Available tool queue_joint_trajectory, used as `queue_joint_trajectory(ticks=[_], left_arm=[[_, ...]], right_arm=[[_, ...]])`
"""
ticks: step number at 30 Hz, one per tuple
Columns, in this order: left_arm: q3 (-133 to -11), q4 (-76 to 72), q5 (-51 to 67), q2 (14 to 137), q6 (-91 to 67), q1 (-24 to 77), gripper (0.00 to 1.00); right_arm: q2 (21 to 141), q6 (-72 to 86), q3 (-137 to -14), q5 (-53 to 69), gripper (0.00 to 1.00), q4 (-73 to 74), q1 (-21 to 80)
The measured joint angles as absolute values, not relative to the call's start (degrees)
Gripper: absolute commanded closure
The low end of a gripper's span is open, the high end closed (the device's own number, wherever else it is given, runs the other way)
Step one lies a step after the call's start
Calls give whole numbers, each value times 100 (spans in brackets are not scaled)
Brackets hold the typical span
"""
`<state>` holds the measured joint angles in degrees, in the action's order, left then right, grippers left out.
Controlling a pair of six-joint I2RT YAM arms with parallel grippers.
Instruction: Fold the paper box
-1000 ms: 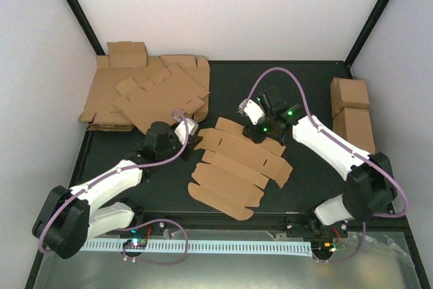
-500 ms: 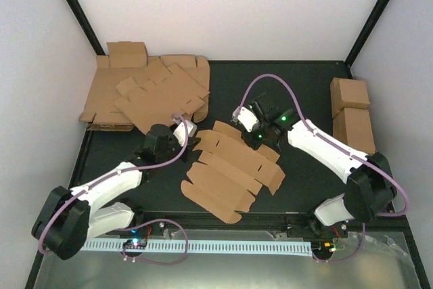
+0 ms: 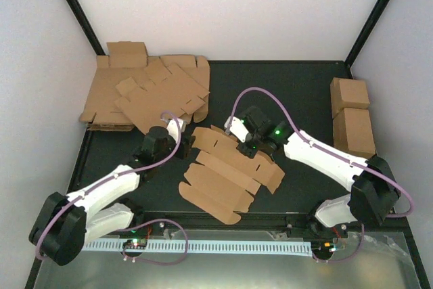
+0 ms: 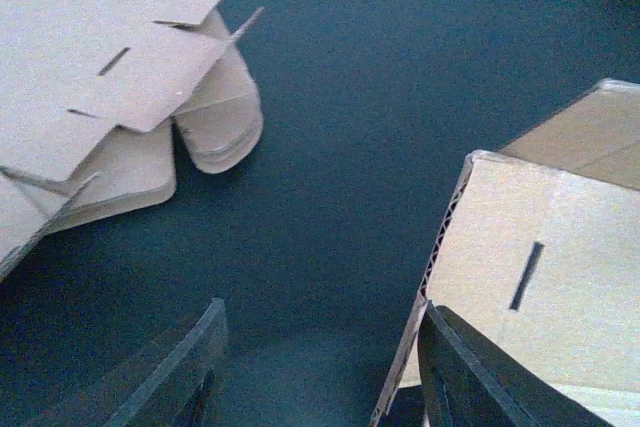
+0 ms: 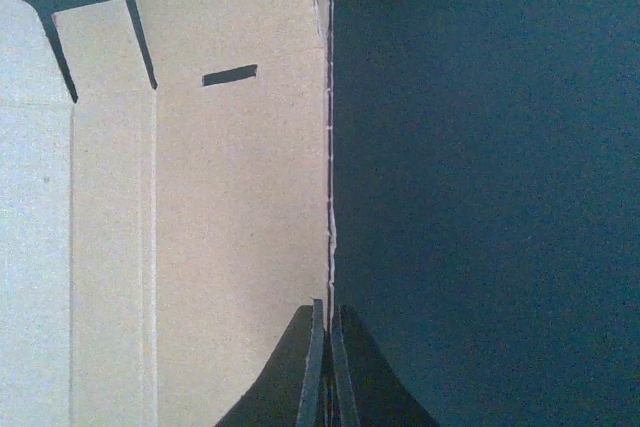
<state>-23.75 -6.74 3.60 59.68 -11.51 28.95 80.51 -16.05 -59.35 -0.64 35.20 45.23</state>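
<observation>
Tabletop of matte black fills a booth of plain white walls. A heap of cardboard sheets lies in the far left corner, and two cardboard cuboids stand along the right edge. The paper box lies mostly unfolded at mid-table between the arms. Its long panels and creases run diagonally from far left to near right, with rounded flaps toward the near edge. The right gripper is pinched together on the sheet's far long edge. The left gripper has its fingers spread apart at the sheet's far left corner, gripping nothing.
</observation>
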Motion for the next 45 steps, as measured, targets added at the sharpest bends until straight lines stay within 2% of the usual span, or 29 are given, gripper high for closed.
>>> queue_joint_trajectory(ticks=[5,8,13,23,29,34,38,45], left_arm=[[-2375,-563,169,6055,-1343,2757,52],[-2381,-561,224,6381,-1470,2471,59],[-2475,-545,416,6958,-1577,2043,64],[-2679,-781,1284,6973,-1688,1946,54],[-2381,-556,1149,5649,-1704,1944,47],[-2198,-679,1623,4672,-1271,2005,43],[-2259,-648,1839,4801,-860,2165,43],[-2453,-539,2027,5743,-451,2327,43]], right_arm=[[8051,-1776,-5887,-139,98,3262,4552],[8040,-1872,-5835,-58,98,3122,4552],[7699,-2115,-5579,292,98,2993,4554],[7797,-2257,-5651,226,98,3041,4563],[8058,-2244,-5653,-60,98,2987,4563],[8259,-2292,-5653,-189,98,2777,4600],[8527,-2377,-5658,-250,98,2486,4737],[9411,-2554,-5872,-320,98,2134,4851]])
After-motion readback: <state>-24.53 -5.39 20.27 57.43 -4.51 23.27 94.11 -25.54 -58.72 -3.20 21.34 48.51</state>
